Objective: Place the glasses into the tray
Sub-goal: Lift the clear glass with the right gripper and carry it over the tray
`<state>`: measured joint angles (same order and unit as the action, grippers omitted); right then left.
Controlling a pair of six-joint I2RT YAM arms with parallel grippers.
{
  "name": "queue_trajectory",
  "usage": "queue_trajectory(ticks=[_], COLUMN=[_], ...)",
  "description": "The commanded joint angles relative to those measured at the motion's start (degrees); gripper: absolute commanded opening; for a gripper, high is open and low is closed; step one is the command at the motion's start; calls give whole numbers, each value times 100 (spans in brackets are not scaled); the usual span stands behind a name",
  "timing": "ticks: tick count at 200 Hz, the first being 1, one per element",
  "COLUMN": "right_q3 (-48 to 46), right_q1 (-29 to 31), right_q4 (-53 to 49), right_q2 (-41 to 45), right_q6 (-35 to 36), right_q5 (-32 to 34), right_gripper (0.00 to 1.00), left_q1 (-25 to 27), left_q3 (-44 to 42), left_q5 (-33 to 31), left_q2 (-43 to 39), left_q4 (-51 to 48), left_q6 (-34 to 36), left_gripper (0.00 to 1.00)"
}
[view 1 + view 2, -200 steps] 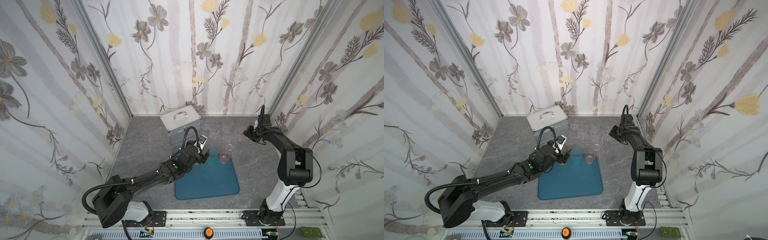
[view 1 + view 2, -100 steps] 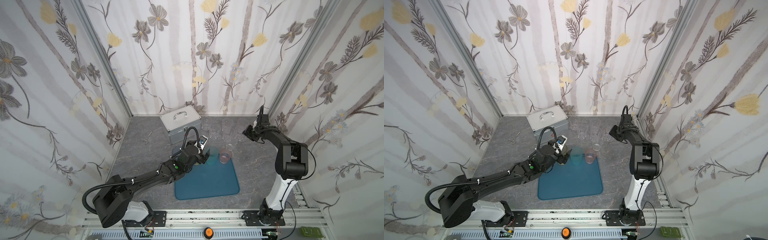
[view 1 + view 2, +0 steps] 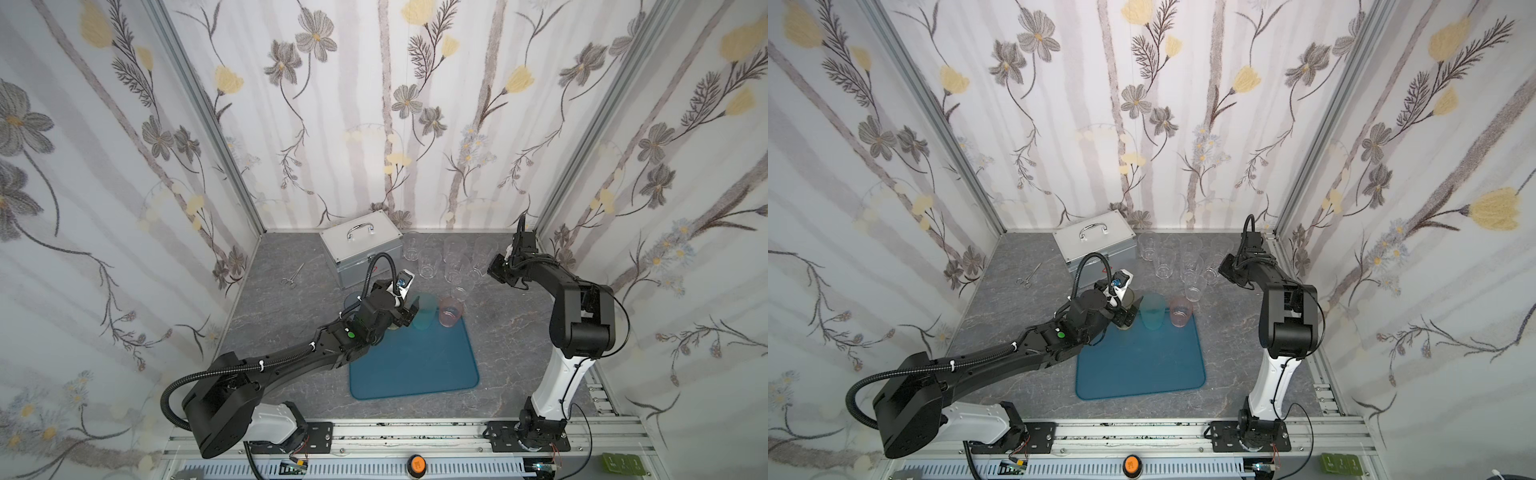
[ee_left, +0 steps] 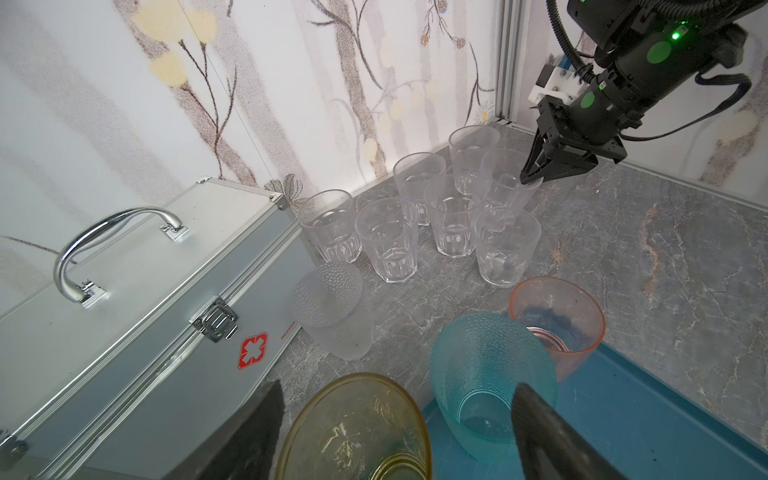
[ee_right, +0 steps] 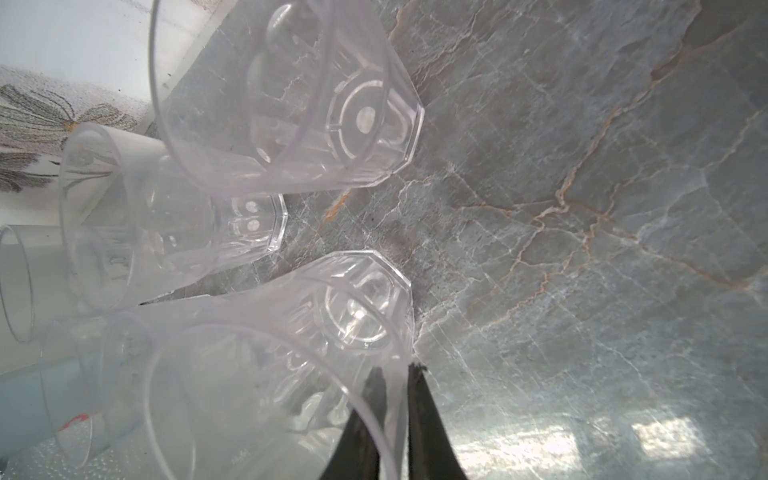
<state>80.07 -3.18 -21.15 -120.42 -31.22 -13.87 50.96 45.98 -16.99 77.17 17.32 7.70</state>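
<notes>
The right gripper [image 5: 395, 368] pinches the rim of a clear glass [image 5: 249, 374], and the left gripper [image 4: 397, 384] is wide open around the yellow glass [image 4: 357, 432].

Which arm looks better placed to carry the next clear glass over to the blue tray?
The right. The right gripper pinches the rim of a clear glass at the back; the left gripper stands open around the yellow glass at the tray's edge.
</notes>
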Motion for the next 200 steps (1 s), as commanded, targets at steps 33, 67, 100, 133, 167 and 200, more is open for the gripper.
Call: queue_trajectory(ticks=[33,67,100,133,167,200], right_q3=[50,5,-151,-351,-321,-337], right_q1=[11,19,62,226,836,1591], right_q4=[19,-171,-502,-882,-1536,-2125], right_q2=[80,357,1030,1846,2550,3153], right_q6=[160,243,407,523,686,723], right_q5=[129,272,589,799,1167,1511], right_gripper=[3,0,0,0,0,0], left_q1=[8,11,-59,-176,-417,-625], left_q3=[-9,-34,43,52,224,63], left_q5=[-110,-235,-478,-660,-811,-776], left_q2=[-115,-282,-488,-802,-1155,-1817], left_q4=[201,201,184,88,-628,-955], left_q6=[108,143,177,192,-104,-432], left_gripper=[88,89,90,90,91,91])
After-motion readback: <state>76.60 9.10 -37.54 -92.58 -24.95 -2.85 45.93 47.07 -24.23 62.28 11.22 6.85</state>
